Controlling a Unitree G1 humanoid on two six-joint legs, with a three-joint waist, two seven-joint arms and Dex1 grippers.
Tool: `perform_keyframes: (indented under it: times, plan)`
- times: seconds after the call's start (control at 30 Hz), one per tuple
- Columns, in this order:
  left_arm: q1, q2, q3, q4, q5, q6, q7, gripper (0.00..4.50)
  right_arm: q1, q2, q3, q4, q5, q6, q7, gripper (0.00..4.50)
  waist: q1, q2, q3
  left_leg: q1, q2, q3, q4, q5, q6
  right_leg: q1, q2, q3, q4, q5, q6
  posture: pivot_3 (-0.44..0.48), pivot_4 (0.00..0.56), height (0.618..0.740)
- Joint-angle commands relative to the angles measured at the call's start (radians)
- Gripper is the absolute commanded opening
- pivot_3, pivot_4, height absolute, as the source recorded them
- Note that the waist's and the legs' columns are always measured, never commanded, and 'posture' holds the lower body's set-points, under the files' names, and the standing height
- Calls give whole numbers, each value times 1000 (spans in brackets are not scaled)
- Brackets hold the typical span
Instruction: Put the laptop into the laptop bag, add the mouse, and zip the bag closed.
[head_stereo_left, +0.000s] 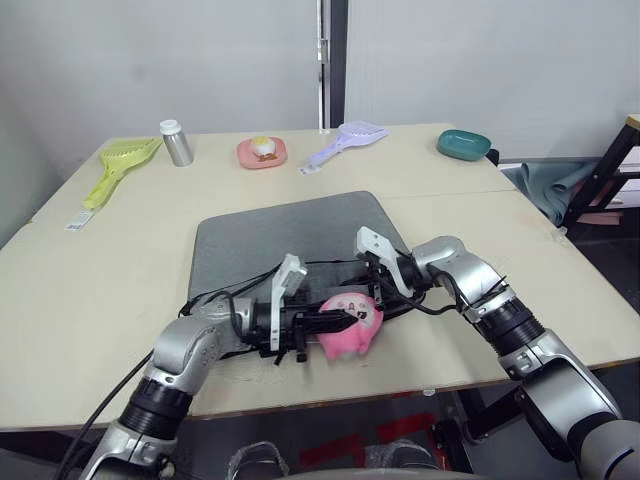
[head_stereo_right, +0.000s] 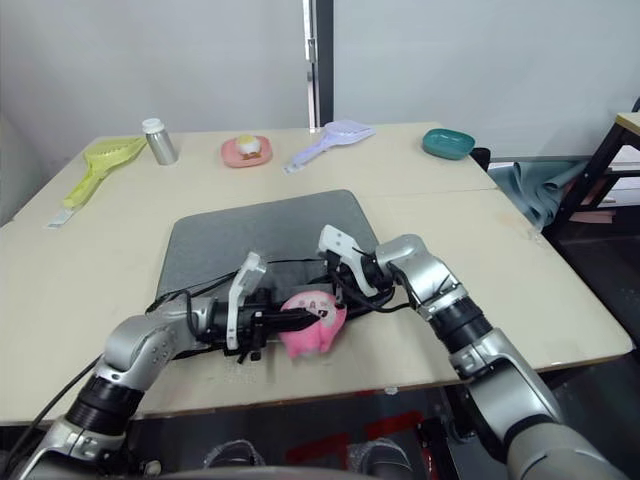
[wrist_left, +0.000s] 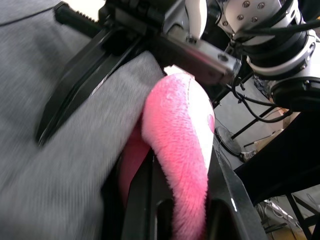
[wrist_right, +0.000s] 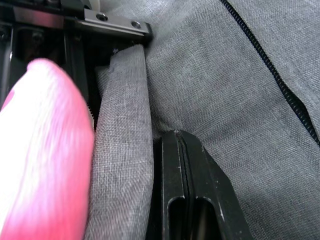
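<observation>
Left gripper: your left gripper is clamped on the pink plush toy, fingers either side of it, at the bench's near edge beside the bag's near right corner.
Right gripper: your right gripper has its fingers pressed together; in its wrist view they lie against a fold of grey fabric, though I cannot tell whether cloth is pinched between them.
Laptop bag: the laptop bag lies flat mid-bench, its near edge under both grippers.
Laptop and mouse: neither can be made out; the bag lies flat, so judge the laptop's place yourself.
Step in hand: the toy is part of the task. Keep working with it at the bag's near edge.
Doing it well: keep the right gripper steady on the bag edge while the left one withdraws, so the fabric does not drag.
View differences: the right wrist view shows the black zipper track along the fabric; the head views show the far-edge clutter, a green scoop and a teal dish.
</observation>
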Motion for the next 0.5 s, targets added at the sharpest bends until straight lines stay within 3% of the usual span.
perform_keyframes:
  times: [0.03, 0.1, 0.17, 0.2, 0.23, 0.5]
  plan:
    - [-32, -10, -9, -3, 3, -3, 8, 213, 24, 2, 60, 38, -38, 26, -6, 0, 0, 0, 0, 0, 0, 0, 0, 0, 0, 0, 0, 0, 0, 0, 0, 0, 150, 740]
    - [-29, 7, -3, -14, 2, 6, 0, 213, 26, 0, 59, 35, -37, 27, -7, 0, 0, 0, 0, 0, 0, 0, 0, 0, 0, 0, 0, 0, 0, 0, 0, 0, 150, 740]
    - [-16, 41, 3, -35, -2, 22, -11, 948, 30, -2, 58, 31, -37, 28, -8, 0, -1, 0, 0, 0, 0, 0, 0, 0, 0, 0, 0, 0, 0, 0, 0, 0, 150, 740]
    - [-7, 58, 10, -53, -13, 33, -20, 948, 31, -3, 57, 31, -37, 29, -9, 0, -1, 0, 0, 0, 0, 0, 0, 0, 0, 0, 0, 0, 0, 0, 0, 0, 150, 740]
    - [-2, 69, 25, -67, -25, 46, -15, 1603, 31, -3, 57, 32, -37, 28, -9, 0, -2, 1, 1, 0, 0, 0, 0, 0, 0, 0, 0, 0, 0, 0, 0, 0, 150, 740]
    - [95, 237, 131, -232, -88, 96, -20, 4441, 29, -2, 52, 39, -37, 23, -11, 0, -10, 3, 2, -1, 0, 0, -1, 0, 0, -2, 0, 0, -1, 0, 0, 0, 150, 740]
